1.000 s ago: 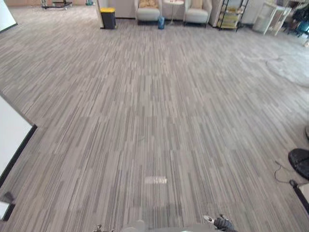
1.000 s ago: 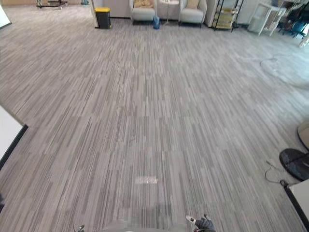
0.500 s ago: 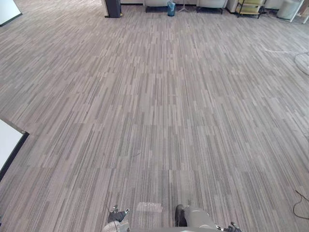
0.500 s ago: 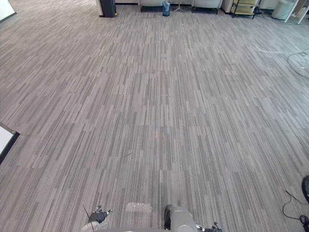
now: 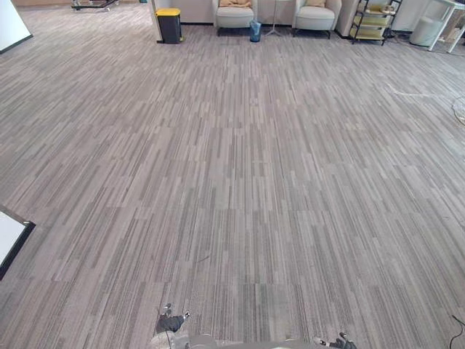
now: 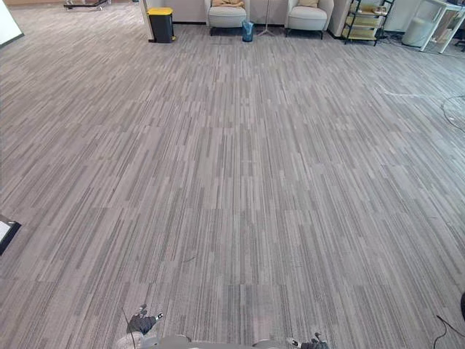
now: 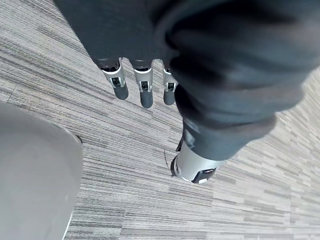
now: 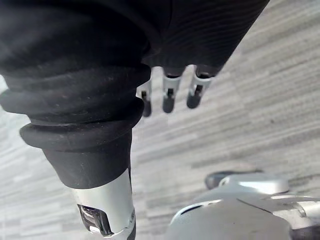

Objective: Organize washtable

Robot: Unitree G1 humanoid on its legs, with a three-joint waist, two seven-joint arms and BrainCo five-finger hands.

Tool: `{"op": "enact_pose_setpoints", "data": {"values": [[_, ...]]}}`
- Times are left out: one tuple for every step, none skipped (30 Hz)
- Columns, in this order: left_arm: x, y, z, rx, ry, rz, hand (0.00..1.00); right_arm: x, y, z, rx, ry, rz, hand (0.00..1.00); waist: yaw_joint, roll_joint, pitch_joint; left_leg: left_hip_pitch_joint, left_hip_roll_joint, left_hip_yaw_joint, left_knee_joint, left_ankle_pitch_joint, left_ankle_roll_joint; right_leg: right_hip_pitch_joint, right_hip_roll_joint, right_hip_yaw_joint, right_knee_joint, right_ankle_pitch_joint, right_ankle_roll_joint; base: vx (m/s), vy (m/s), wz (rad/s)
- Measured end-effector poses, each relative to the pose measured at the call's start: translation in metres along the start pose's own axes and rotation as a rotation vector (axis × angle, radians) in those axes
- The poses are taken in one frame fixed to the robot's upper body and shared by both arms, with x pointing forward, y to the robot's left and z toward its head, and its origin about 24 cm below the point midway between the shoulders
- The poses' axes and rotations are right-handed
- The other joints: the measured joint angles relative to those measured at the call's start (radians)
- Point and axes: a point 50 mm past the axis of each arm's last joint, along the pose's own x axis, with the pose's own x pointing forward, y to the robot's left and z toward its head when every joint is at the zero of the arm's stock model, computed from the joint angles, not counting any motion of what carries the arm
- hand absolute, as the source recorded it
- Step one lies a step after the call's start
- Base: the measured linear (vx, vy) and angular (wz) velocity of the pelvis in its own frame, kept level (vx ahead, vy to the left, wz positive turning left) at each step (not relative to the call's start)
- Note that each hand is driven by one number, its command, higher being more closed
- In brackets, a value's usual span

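We look down on a wide carpet floor (image 5: 240, 167) of grey strips that runs away to a far wall. A white panel with a dark rim (image 5: 9, 236) shows at the near left edge. A white board (image 5: 13, 25) stands at the far left corner.

Along the far wall we see two pale seats, the left armchair (image 5: 235, 16) and the right armchair (image 5: 317, 16), with a thin-legged side table (image 5: 276, 14) between them. To the right of the chairs stands a dark shelf rack (image 5: 369, 22), loaded with yellowish things too small for us to make out. Beyond the rack is a white tub (image 5: 425, 30). A black bin with a yellow lid (image 5: 169, 24) stands to the left of the chairs. A small blue bin (image 5: 255, 30) sits just beside the left armchair, on the side towards the side table.

We cannot tell where the counter to be organized stands.

In its wrist view the left hand (image 7: 146, 90) hangs above the carpet. Its fingers (image 7: 118, 82) are straight and side by side, pointing down, and they touch nothing and hold nothing. Its thumb (image 7: 194, 167) sits apart from them. The right hand (image 8: 169, 97) hangs the same way over the carpet. Its fingers (image 8: 196, 92) are straight, relaxed and empty, and its thumb (image 8: 107, 210) is set off to one side.
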Motion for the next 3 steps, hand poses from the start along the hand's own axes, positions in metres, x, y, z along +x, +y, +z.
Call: {"op": "enact_pose_setpoints", "data": {"values": [[-0.0003, -0.0014, 0.0003, 0.013, -0.008, -0.019, 0.0, 0.0001, 0.0003, 0.0007, -0.014, -0.003, 0.004, 0.0, 0.002, -0.001, -0.001, 0.013, -0.006, 0.016, -0.028, 0.007, 0.01, -0.002, -0.01, 0.011, -0.009, 0.006, 0.006, 0.03, 0.082, -0.25], [-0.0004, -0.0018, 0.0003, 0.022, -0.012, -0.035, 0.0, 0.0002, 0.0001, 0.0011, -0.022, -0.006, 0.006, 0.0, 0.005, -0.002, -0.001, 0.03, -0.017, 0.035, -0.061, 0.02, 0.014, -0.006, -0.015, 0.03, -0.017, 0.013, 0.01, 0.02, 0.081, -0.34], [-0.0004, -0.0022, -0.0003, 0.028, -0.01, -0.042, 0.0, 0.0003, 0.0001, 0.0012, -0.025, -0.007, 0.007, 0.0, 0.003, -0.002, -0.002, 0.038, -0.02, 0.045, -0.077, 0.027, 0.015, -0.008, -0.015, 0.04, -0.022, 0.016, 0.013, 0.01, 0.055, -0.25]]}}
